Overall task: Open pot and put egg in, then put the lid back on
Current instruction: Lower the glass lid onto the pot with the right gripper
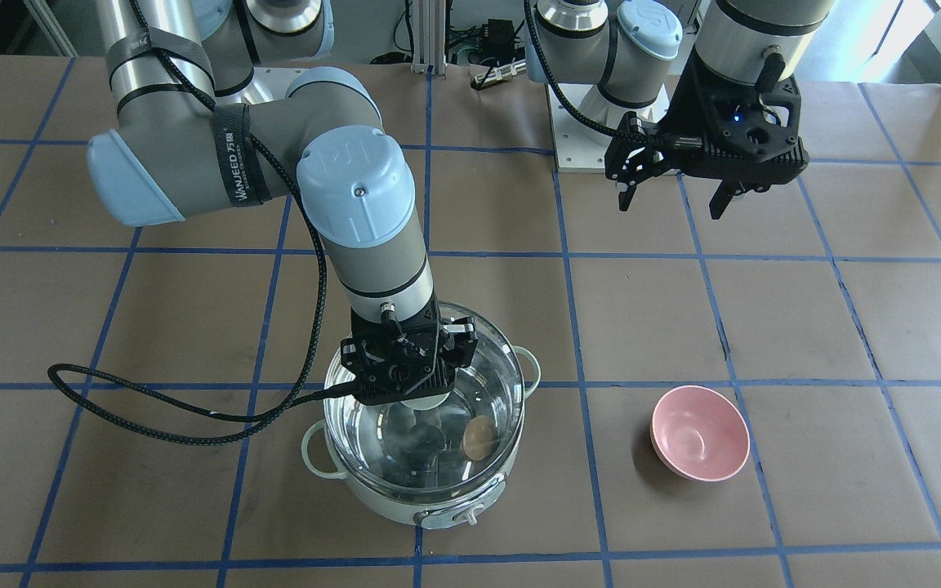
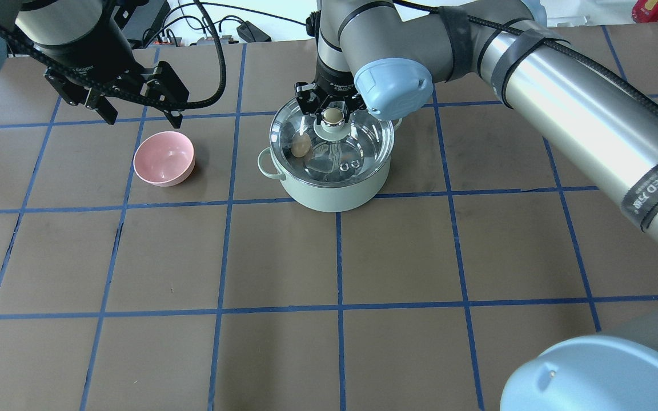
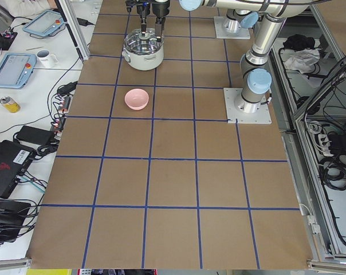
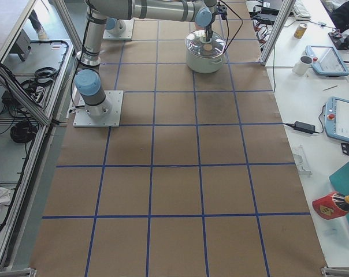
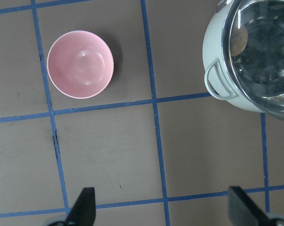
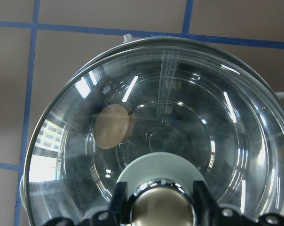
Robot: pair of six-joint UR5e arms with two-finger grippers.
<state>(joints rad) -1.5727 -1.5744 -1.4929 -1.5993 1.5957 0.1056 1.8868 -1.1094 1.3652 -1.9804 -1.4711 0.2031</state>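
Observation:
The pale mint pot (image 2: 334,197) stands on the table, its control knob (image 1: 470,514) facing away from me. The clear glass lid (image 2: 363,148) covers the pot's mouth. My right gripper (image 2: 333,111) is shut on the lid's beige knob (image 6: 163,207), one finger on each side. The tan egg (image 2: 300,148) lies inside the pot and shows through the glass, also in the right wrist view (image 6: 111,132). My left gripper (image 2: 143,121) is open and empty, raised above the table behind the pink bowl.
A small empty pink bowl (image 2: 164,158) stands to the left of the pot, about one grid square away. The right arm's black cable (image 1: 152,408) loops over the table beside the pot. The table is brown with blue grid lines.

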